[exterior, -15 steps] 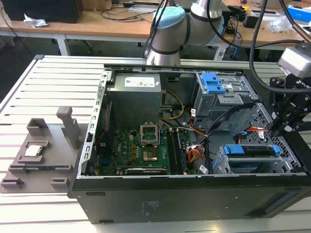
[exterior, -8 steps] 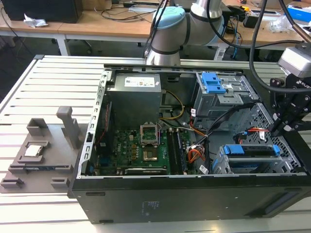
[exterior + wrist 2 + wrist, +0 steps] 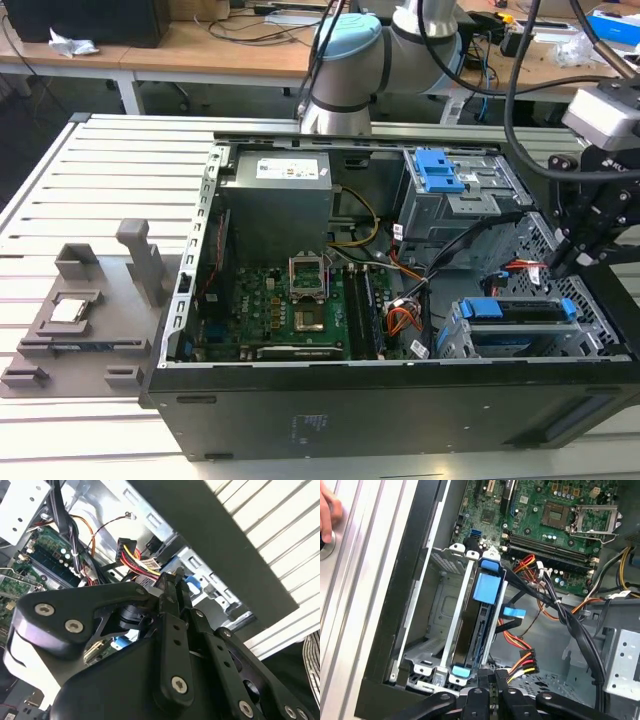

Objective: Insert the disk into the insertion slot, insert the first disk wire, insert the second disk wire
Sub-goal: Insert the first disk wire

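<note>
Sitting on the slatted surface (image 3: 100,170), an open case (image 3: 350,420) shows its motherboard (image 3: 300,310) at the middle of the exterior view. Toward that view's right, the disk (image 3: 515,312) lies seated in the slot (image 3: 520,348). Rightmost, the pincer (image 3: 562,262) hangs just above the slot's end, jaws nearly closed, most likely on a cable. In the first wrist view it is near a loose plug (image 3: 523,663).

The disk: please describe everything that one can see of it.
The disk sits inside the insertion slot, a low grey perforated metal cage by the case wall. It shows edge-on: a thin dark side framed by its bright blue plastic carrier, with a broad blue tab at one end and a small blue clip at the other. The cage's rails flank it on both sides. Its label is hidden. A blue-tipped cable lies beside it, apparently not touching it.
</note>
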`<move>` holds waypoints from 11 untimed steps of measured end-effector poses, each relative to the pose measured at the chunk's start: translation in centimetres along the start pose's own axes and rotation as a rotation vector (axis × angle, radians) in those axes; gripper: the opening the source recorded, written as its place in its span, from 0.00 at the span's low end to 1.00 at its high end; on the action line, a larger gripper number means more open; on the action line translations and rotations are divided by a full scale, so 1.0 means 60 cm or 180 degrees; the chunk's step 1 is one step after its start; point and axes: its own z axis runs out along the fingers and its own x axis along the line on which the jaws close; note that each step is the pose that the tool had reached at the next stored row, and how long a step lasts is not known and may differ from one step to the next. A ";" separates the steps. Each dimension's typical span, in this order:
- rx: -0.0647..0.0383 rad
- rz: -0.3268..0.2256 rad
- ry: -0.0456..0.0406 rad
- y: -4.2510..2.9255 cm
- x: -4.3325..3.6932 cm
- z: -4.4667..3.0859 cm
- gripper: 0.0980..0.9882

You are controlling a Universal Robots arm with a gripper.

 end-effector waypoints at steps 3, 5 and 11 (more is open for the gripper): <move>0.0000 0.0009 -0.0001 0.016 -0.004 0.005 0.07; -0.0001 0.0016 -0.0001 0.021 -0.004 0.009 0.07; -0.0001 0.0025 -0.0002 0.031 0.005 0.017 0.07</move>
